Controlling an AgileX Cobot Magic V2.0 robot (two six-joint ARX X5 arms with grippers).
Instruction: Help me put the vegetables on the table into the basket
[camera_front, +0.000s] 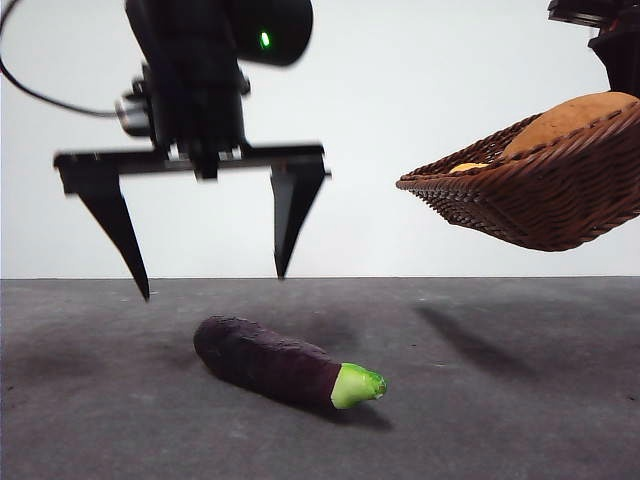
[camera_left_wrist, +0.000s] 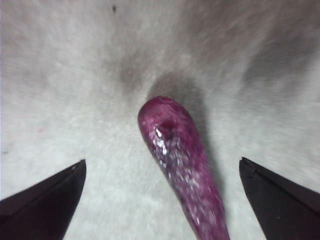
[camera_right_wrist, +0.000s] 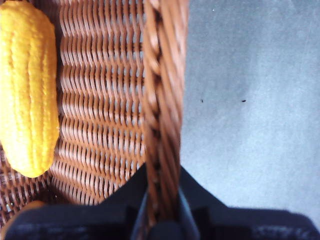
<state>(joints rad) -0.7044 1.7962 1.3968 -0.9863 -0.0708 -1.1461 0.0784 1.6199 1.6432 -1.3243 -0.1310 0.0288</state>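
Note:
The purple eggplant (camera_front: 275, 362) with a green cap lies on the grey table (camera_front: 500, 400) near the front. My left gripper (camera_front: 212, 285) hangs open just above it, one jaw on each side; the left wrist view shows the eggplant (camera_left_wrist: 177, 160) between the jaws. My right gripper (camera_right_wrist: 162, 210) is shut on the braided rim of the wicker basket (camera_front: 540, 195) and holds it tilted in the air at the right. The potato (camera_front: 570, 118) and the corn cob (camera_front: 468, 167) lie inside it; the corn (camera_right_wrist: 27, 90) also shows in the right wrist view.
A plain white wall stands behind the table. The basket's shadow (camera_front: 470, 335) falls on the table at the right.

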